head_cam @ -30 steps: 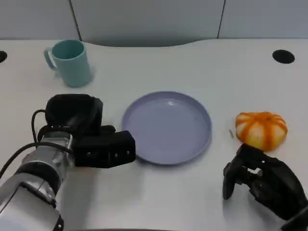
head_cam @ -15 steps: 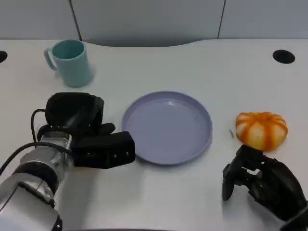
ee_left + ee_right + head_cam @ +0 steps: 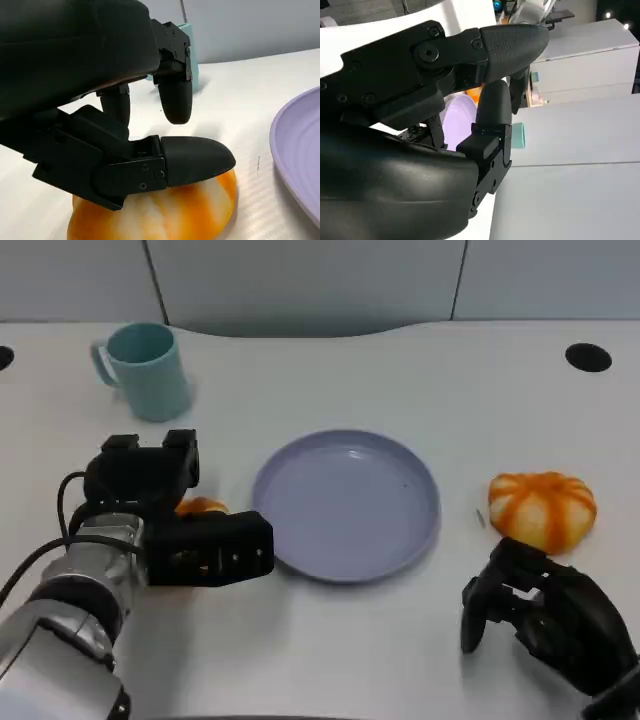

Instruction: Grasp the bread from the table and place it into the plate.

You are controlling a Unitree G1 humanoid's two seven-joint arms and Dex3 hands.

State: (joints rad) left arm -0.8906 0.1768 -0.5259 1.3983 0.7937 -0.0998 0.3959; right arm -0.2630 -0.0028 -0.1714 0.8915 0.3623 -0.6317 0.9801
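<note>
We see our left hand [image 3: 165, 510] opened over a bread [image 3: 155, 212] on the white table [image 3: 400, 660]. Our right hand [image 3: 545, 615] rests unclenched, another bread [image 3: 543, 509] just beyond it, grey wall panels [image 3: 300, 280] behind.

Orange-and-white striped bread [image 3: 543, 509] at right; lavender plate [image 3: 346, 505] at centre; teal mug [image 3: 146, 370] at upper left; white table [image 3: 400, 380].

Bread [image 3: 543, 510]: round orange bun with pale stripes, lying flat on the white table at right of the head view, well clear of the plate. Second like bun [image 3: 155, 212] at left, mostly hidden beneath the left hand [image 3: 165, 502]. Plate [image 3: 347, 504]: lavender, round, shallow, upright, frame centre, holding nothing.
</note>
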